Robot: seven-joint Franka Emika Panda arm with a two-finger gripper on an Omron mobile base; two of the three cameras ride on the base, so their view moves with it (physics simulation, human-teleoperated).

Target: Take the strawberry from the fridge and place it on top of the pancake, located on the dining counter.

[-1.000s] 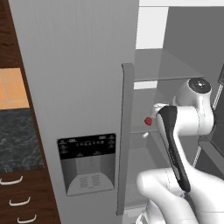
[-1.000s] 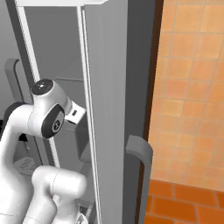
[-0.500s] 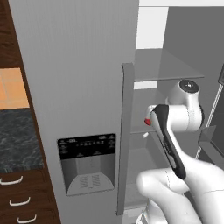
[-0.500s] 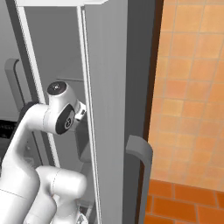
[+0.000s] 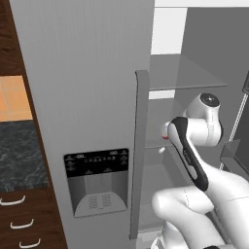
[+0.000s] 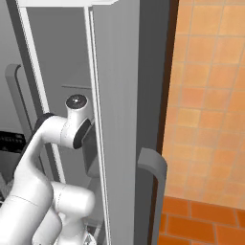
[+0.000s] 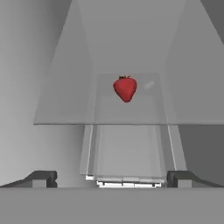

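1. One strawberry [image 5: 165, 137] shows in the left base view as a small red spot on a glass shelf [image 5: 187, 86] level inside the open fridge [image 5: 87, 97]. The white arm [image 5: 194, 146] covers most of it, so the berry sits just past the arm's dark forearm. The closed door carries a black dispenser panel [image 5: 96, 160], and a long vertical handle [image 5: 140, 146] stands between that panel and the arm.

2. In the right base view the arm [image 6: 52, 139] reaches into the fridge [image 6: 119, 95] behind the edge of the open door. The door's handle [image 6: 154, 165] is to the right of the arm, and an orange tiled wall [image 6: 206, 95] is behind it. I cannot tell the fingers here.

3. In the hand view the gripper [image 7: 111, 178] has its two dark fingertips [image 7: 41, 178] far apart at the bottom, so the jaws are wide and hold nothing. The strawberry [image 7: 125, 88] lies straight ahead of the gripper, a little to the right of the middle, on the clear shelf [image 7: 127, 109]. It is still well apart from the fingertips and not between them.
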